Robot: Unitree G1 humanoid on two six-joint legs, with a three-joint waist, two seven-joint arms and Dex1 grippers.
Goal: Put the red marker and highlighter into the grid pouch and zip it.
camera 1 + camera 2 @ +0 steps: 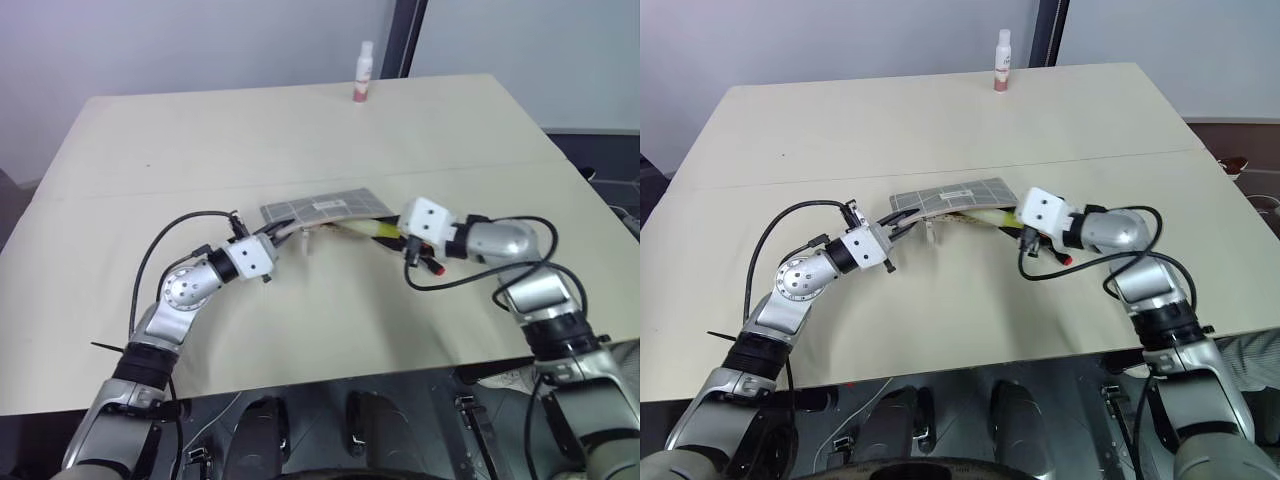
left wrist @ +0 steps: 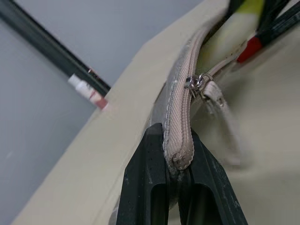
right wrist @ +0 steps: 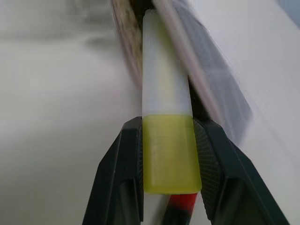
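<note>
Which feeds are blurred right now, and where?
Right wrist view: chunky pale-yellow highlighter sharp, grey grid-lined fabric pouch and tabletop beyond smeared. Left wrist view: pouch's zipper end sharp, white-and-pink bottle soft. Head views: evenly lit, crisp.

Large beige table (image 1: 200, 150), faint seam running across its width. Far edge: small white-and-pink bottle (image 1: 363, 73), upright. Behind — pale grey-blue wall (image 1: 150, 45), split by a dark vertical post (image 1: 405, 38). Dark floor (image 1: 600, 150) at the right; something reddish at that edge, possibly a chair — unclear.
</note>
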